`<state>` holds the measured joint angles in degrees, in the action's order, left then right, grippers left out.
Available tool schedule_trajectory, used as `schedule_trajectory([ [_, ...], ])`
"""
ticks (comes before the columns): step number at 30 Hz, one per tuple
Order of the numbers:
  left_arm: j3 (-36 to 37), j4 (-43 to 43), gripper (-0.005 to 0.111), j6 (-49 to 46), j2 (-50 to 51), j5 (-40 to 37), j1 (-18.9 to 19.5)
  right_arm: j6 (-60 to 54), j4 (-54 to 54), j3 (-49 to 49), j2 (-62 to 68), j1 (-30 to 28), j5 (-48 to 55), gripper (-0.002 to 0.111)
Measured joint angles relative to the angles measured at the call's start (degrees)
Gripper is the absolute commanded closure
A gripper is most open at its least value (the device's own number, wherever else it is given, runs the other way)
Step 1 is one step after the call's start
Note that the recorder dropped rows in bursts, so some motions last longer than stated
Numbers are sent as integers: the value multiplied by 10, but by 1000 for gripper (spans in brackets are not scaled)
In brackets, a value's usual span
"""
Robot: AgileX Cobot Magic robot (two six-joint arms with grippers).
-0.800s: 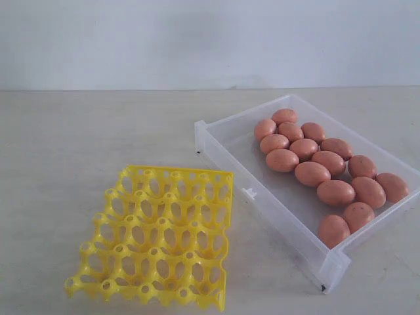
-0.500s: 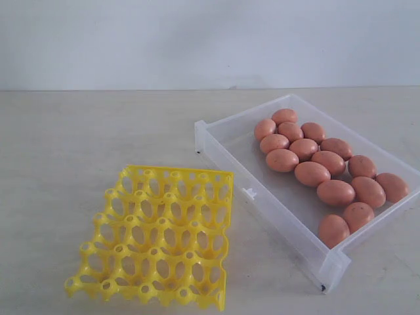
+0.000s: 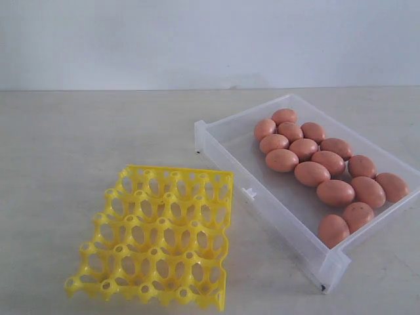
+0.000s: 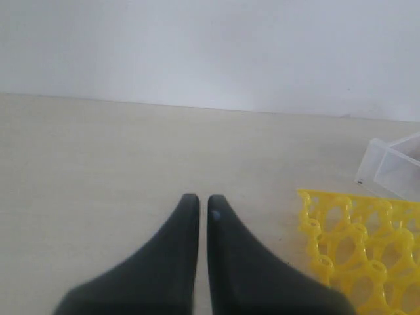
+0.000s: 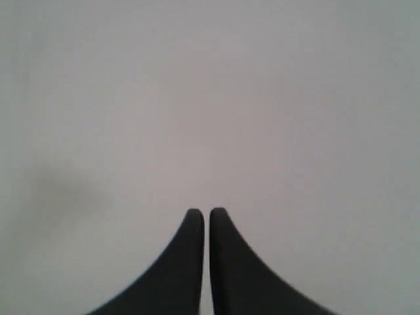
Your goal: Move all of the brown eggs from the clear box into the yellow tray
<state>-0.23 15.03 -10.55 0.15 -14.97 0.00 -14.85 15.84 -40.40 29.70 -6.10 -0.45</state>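
Note:
Several brown eggs (image 3: 312, 173) lie in about three rough rows inside the clear box (image 3: 231, 147) at the right of the exterior view. The yellow tray (image 3: 157, 235) lies at the lower left with all its cups bare. Neither arm shows in the exterior view. In the left wrist view my left gripper (image 4: 203, 200) is shut with nothing in it, low over the table, beside a corner of the yellow tray (image 4: 357, 246) and a corner of the clear box (image 4: 387, 164). My right gripper (image 5: 207, 213) is shut too and faces only a plain pale surface.
The beige table (image 3: 85, 138) runs back to a white wall (image 3: 197, 39). The clear box stands at an angle, its near corner (image 3: 328, 269) close to the front edge of the view. A small gap separates tray and box.

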Motion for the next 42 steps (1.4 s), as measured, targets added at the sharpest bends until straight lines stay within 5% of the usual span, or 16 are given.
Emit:
schedule_trajectory([
  [5, 0, 0, 103, 0, 0, 0, 0, -15, -4, -273, 424, 0, 576, 108],
  [7, 0, 0, 103, 0, 0, 0, 0, -25, -4, -319, 537, 0, 670, 108],
  [15, 0, 0, 103, 0, 0, 0, 0, -118, 80, -337, 686, 0, 699, 108],
  [24, 0, 0, 103, 0, 0, 0, 0, -388, 115, -338, 692, 0, 680, 108],
  [31, 0, 0, 103, 0, 0, 0, 0, -489, 159, -340, 705, 0, 614, 107],
  [34, 0, 0, 103, 0, 0, 0, 0, -512, 164, -342, 731, 0, 627, 94],
  [39, 0, 0, 103, 0, 0, 0, 0, -534, 164, -342, 771, 0, 662, 53],
  [42, 0, 0, 103, 0, 0, 0, 0, -570, 170, -342, 778, 1, 656, 48],
])
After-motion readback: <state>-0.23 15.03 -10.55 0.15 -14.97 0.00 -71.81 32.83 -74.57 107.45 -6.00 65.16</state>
